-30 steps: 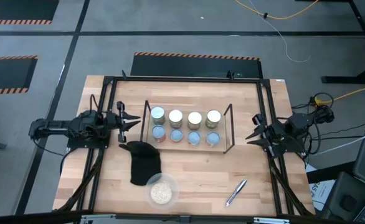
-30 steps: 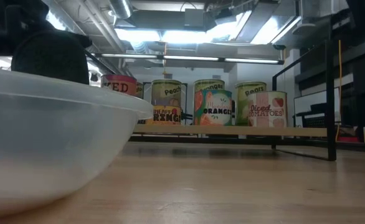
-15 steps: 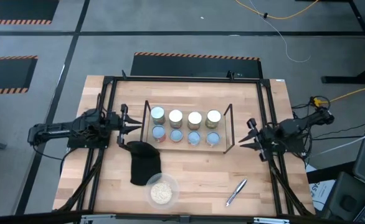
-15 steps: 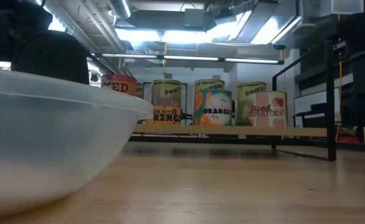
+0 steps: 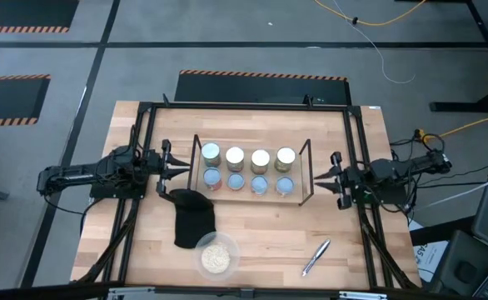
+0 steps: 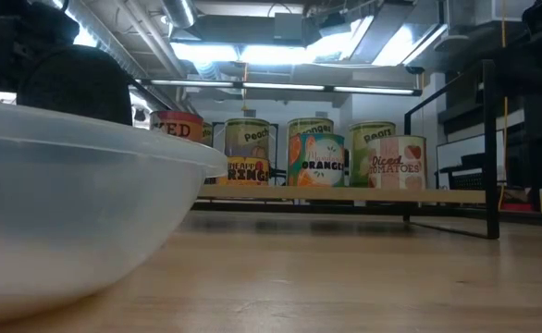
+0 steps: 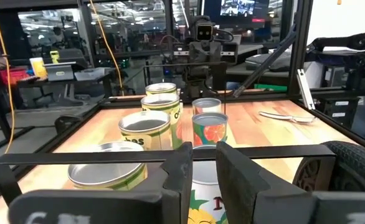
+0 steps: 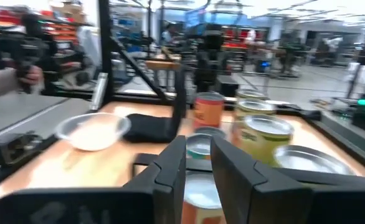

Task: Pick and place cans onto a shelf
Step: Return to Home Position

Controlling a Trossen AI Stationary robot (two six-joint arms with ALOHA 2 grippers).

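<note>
Over the last second the right arm swings round so that the right gripper now points square at the end of the shelf, just beside its wire frame. The left gripper, still only a little open, sits just off the opposite end.

From where I stand both look narrow and empty. Each wrist view shows the fingers with only a slim gap between them and nothing held, and the right arm's fingers look the same.

All eight cans are on the shelf, in two rows of four seen from above. I can see none left on the table. Only the bowl of grains, a dark cloth-like thing and the pen lie there.

The placing looks finished to me. What seems left is for the arms to pull back to rest.
</note>
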